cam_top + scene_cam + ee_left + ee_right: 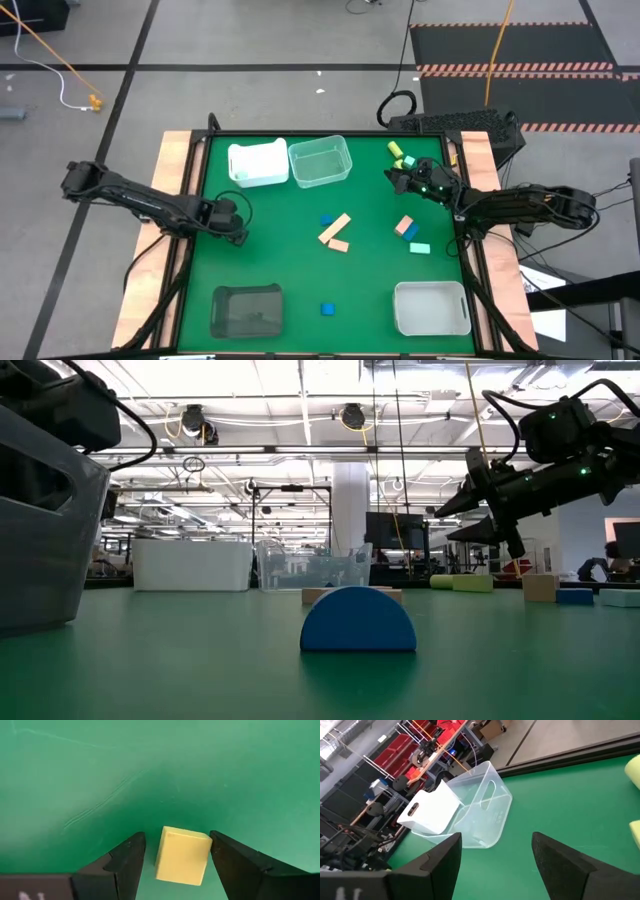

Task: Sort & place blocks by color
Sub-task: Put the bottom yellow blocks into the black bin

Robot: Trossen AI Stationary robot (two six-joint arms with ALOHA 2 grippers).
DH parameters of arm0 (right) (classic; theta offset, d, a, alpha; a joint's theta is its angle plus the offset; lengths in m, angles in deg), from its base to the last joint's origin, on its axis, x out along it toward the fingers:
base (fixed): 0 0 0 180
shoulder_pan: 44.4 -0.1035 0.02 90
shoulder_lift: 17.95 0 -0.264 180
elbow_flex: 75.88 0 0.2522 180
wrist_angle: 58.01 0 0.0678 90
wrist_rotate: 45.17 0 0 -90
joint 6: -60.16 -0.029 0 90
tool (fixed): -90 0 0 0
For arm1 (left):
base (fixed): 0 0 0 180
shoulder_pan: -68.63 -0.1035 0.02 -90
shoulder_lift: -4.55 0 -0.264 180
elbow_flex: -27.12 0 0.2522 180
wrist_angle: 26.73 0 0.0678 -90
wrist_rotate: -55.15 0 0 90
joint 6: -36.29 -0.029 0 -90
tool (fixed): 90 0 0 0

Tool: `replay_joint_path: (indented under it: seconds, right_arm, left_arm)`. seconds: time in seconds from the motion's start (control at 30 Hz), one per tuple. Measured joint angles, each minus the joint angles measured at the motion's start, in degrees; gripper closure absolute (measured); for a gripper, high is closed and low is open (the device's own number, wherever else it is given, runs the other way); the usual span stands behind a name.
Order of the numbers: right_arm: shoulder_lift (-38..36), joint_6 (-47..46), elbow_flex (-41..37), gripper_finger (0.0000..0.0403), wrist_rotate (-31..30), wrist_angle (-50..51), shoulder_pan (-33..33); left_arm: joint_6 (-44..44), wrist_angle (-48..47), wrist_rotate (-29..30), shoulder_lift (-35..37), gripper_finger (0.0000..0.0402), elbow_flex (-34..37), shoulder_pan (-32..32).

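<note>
While the left gripper [177, 851] is hovering open around a yellow block [182, 855] on the green table [100, 770], it should be closing squarely on the flat sides. The right gripper [496, 851] is waiting open and empty near the clear bin [480, 805].

Overhead looking down, table-level looking across, wrists close, shared green table [290, 260]
</note>
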State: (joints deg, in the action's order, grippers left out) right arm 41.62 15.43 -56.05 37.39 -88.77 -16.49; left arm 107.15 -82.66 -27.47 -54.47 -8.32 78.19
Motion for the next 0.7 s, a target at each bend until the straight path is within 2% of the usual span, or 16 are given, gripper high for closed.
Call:
replay_joint_path:
  seconds: [0.07, 0.2, 0.37, 0.7]
  right_arm:
    - [0.0, 0.0, 0.0, 0.017, 0.0, 0.2, 0.0]
    - [0.0, 0.0, 0.0, 0.017, 0.0, 0.2, 0.0]
    - [0.0, 0.0, 0.0, 0.017, 0.0, 0.1, 0.0]
    - [0.0, 0.0, 0.0, 0.017, 0.0, 0.0, 0.0]
  left_arm:
    - [-0.4, -0.3, 0.0, -0.1, 0.02, 0.0, 0.0]
    - [-0.5, -0.9, 0.2, -0.1, 0.0269, 0.0, 0.4]
    - [-1.4, -0.5, 0.4, -0.1, 0.0271, -1.1, 1.6]
    - [-9.7, 13.7, 0.2, -0.1, 0.0271, -8.5, 2.4]
